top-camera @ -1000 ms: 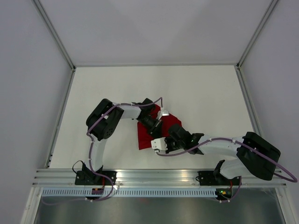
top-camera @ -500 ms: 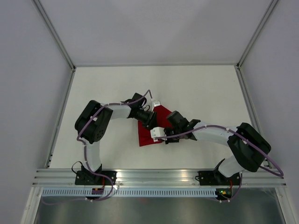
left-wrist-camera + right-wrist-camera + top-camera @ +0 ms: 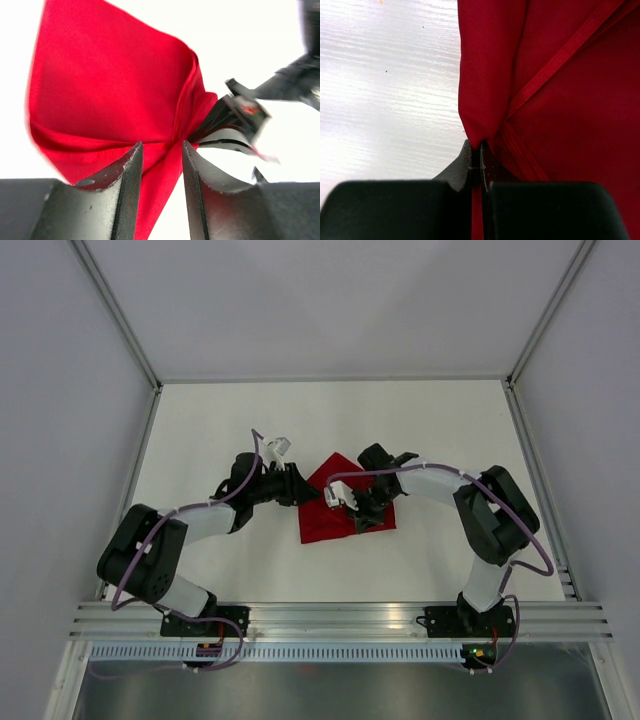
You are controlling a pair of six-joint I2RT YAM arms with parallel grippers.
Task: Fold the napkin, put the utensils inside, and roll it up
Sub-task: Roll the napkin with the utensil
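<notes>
Napkin: your thin, deep-red square fabric napkin (image 3: 325, 525) lies near the middle of the white worktop (image 3: 200, 430), slightly toward the near edge. It is partly folded, with one fold raised and a hemmed edge running diagonally across it.
Right claw: your right claw (image 3: 480, 150) reaches in from the worktop's right side. Its jaws are pressed together on a gathered point of the napkin, with thin cloth pinched between them.
Left claw: your left claw (image 3: 161, 150) sits at the napkin's left edge with its jaws apart. Red cloth shows in the gap, but you cannot tell whether it touches either pad.
</notes>
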